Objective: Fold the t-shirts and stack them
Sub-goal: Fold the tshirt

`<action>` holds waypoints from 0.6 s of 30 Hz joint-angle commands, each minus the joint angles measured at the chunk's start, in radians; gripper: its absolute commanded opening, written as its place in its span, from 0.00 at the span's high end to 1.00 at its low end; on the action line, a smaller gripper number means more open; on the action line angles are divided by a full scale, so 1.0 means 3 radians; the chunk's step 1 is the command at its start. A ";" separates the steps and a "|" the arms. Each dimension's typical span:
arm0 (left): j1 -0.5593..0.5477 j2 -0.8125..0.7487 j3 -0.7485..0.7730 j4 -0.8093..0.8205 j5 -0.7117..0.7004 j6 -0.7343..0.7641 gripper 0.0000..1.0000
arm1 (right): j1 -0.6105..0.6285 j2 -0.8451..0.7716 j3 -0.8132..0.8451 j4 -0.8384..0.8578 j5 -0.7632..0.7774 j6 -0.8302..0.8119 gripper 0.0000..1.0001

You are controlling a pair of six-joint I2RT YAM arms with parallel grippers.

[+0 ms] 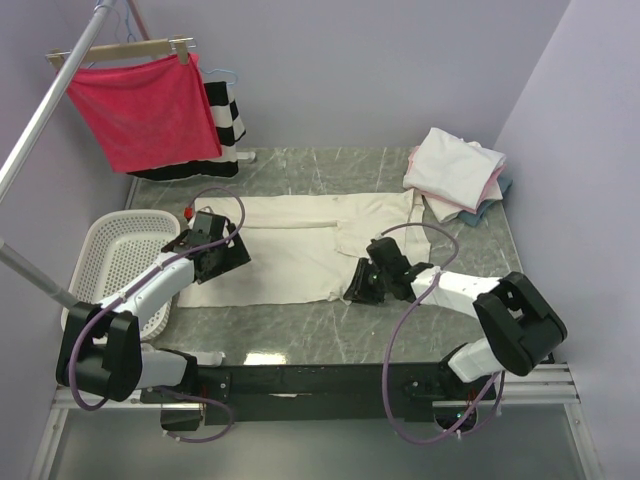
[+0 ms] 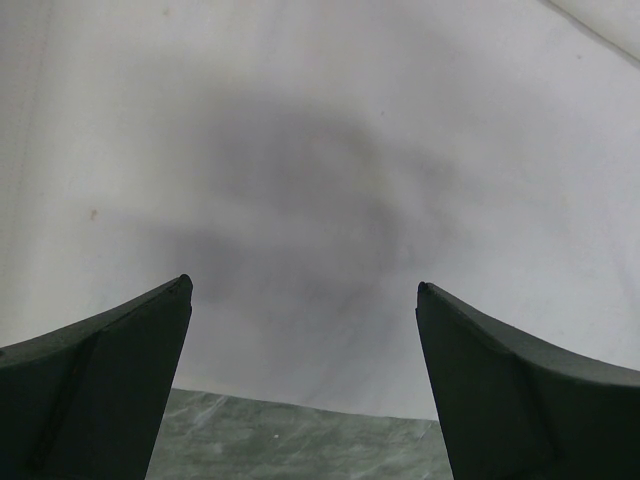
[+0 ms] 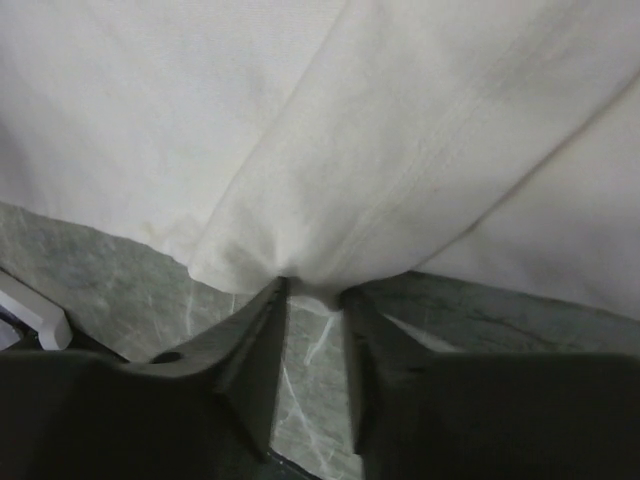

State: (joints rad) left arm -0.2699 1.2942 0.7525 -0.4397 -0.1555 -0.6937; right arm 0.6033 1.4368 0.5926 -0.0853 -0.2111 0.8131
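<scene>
A cream t-shirt (image 1: 290, 250) lies spread flat across the middle of the table. My left gripper (image 1: 215, 252) is open just above the shirt's left edge; in the left wrist view its fingers (image 2: 120, 370) stand wide apart over the cloth (image 2: 320, 150), holding nothing. My right gripper (image 1: 365, 282) is at the shirt's near edge, right of its middle. In the right wrist view it (image 3: 315, 288) is closing on a bunched fold of the shirt's hem (image 3: 300, 200). A stack of folded t-shirts (image 1: 455, 165), cream on top with pink and blue edges below, sits at the back right.
A white laundry basket (image 1: 120, 260) stands at the table's left edge beside the left arm. A red cloth (image 1: 145, 105) on a hanger and a black-and-white striped garment (image 1: 225, 115) hang at the back left from a slanted rack pole (image 1: 40, 120).
</scene>
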 commanded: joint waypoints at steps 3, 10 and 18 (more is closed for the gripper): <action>-0.0016 -0.0019 0.0140 -0.0053 -0.0080 0.0017 0.01 | 0.0111 -0.0054 -0.0099 0.0100 0.0131 0.0000 0.76; -0.0016 -0.0095 0.0151 -0.0186 -0.0208 -0.0055 0.01 | 0.0111 -0.0565 -0.0084 -0.0048 0.0187 -0.0103 0.94; -0.0016 -0.0494 0.0176 -0.0757 -0.0294 -0.0381 0.00 | 0.0106 -0.0995 0.0172 -0.0421 0.0611 -0.0302 1.00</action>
State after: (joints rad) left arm -0.2699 1.1965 0.7570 -0.5484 -0.2024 -0.7288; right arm 0.6308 1.1801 0.5774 -0.1555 -0.1158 0.7719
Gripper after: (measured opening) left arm 0.995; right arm 0.010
